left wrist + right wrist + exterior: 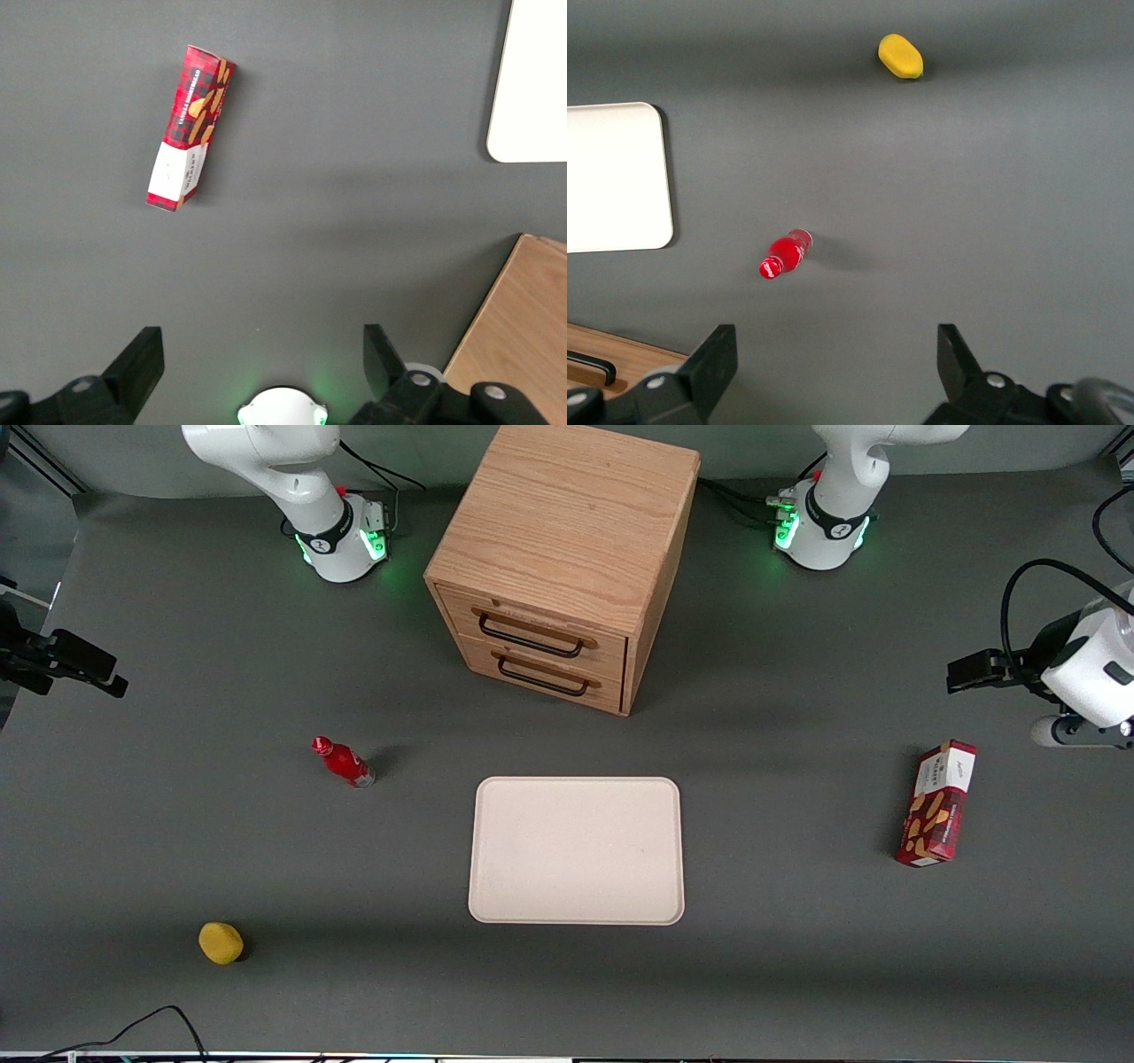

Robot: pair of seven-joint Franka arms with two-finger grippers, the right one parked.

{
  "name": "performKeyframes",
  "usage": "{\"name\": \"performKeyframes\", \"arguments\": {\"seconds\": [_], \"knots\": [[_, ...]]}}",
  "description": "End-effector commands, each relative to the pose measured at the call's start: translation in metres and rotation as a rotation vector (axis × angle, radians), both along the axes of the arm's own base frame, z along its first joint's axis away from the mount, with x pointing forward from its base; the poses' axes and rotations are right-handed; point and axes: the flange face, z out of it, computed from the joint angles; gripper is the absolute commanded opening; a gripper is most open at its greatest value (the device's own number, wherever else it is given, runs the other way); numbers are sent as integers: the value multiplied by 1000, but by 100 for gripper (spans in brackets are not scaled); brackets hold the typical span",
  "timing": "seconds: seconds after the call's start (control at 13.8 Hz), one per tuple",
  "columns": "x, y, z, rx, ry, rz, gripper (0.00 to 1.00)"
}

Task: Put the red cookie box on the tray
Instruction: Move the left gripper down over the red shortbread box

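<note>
Two fingers (142, 359) of the hand (261, 372) are standing spread wide, holding nothing, touching nothing; it is hovering above the worktop (797, 921) at the working arm's end.

Wooden two-drawer cabinet (567, 558) is sitting farther from the front camera than the tray (576, 850), drawer fronts facing the tray, both shut. Tray is lying flat mid-worktop, cream-beige, nothing on it.

Red cookie box (937, 804) is lying off the tray, well apart from it, toward the working arm's end; dark red, white end panel, orange-tan cookie pictures.

Left wrist view is showing the box's plaid top face (188, 126). Only the front and right wrist views are showing the small red bottle (343, 762) and yellow lump (221, 942), both toward the parked arm's end.
</note>
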Motion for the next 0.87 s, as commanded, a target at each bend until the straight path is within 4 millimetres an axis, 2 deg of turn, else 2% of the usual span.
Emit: {"name": "performKeyframes", "arguments": {"seconds": [0.0, 0.22, 0.29, 0.43, 0.51, 0.58, 0.65, 0.8], "knots": [[-10, 22, 13, -1, 13, -39, 100], [-9, 22, 12, -3, 10, -44, 100], [-8, 28, 12, -6, 5, -34, 100], [-3, 55, 2, -7, -5, -59, 100], [4, 70, -22, -17, 4, -136, 100], [9, 95, -43, -19, -7, -174, 100], [15, 111, -73, -27, -2, -229, 100], [25, 130, -138, -42, 10, -324, 100]]}}
